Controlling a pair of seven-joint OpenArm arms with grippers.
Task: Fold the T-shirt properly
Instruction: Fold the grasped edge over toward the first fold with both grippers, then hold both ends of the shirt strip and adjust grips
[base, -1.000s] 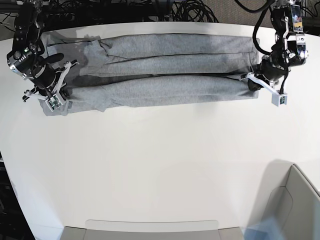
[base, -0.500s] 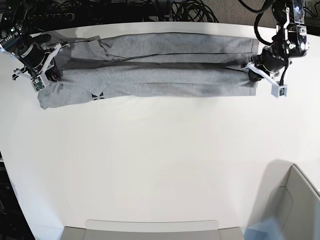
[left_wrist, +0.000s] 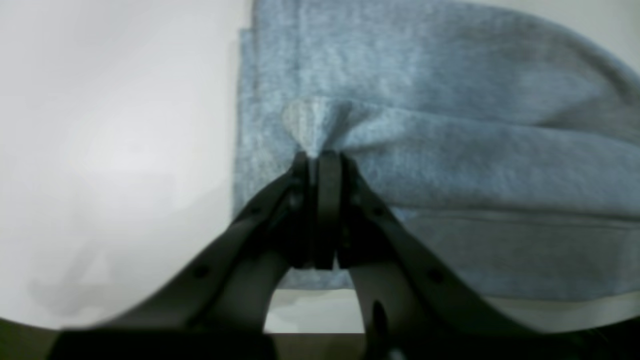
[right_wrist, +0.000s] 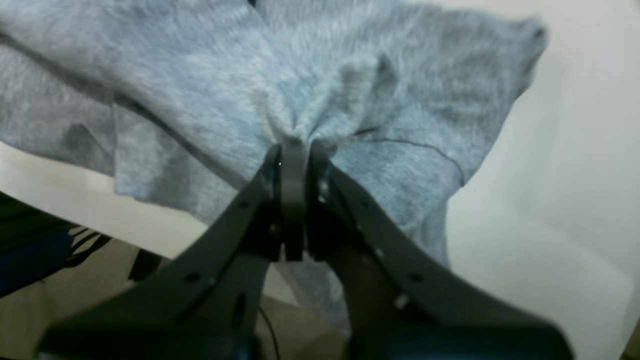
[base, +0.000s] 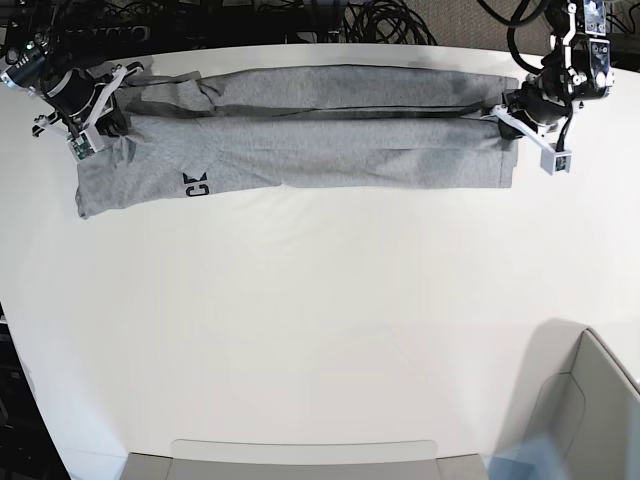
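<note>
T-shirt (base: 320, 140) lies stretched in a long band along the far edge of the white table (base: 320, 330), some black lettering (base: 195, 185) showing near one end. Left gripper (left_wrist: 317, 160) pinches a bunched fold at one end; right gripper (right_wrist: 294, 147) clamps fabric at the other.

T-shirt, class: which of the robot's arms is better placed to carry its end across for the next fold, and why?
Probably the right gripper: it pinches the T-shirt at the end that lies uneven and droops, needing correction. The left gripper grips the tidier end as an anchor.
</note>
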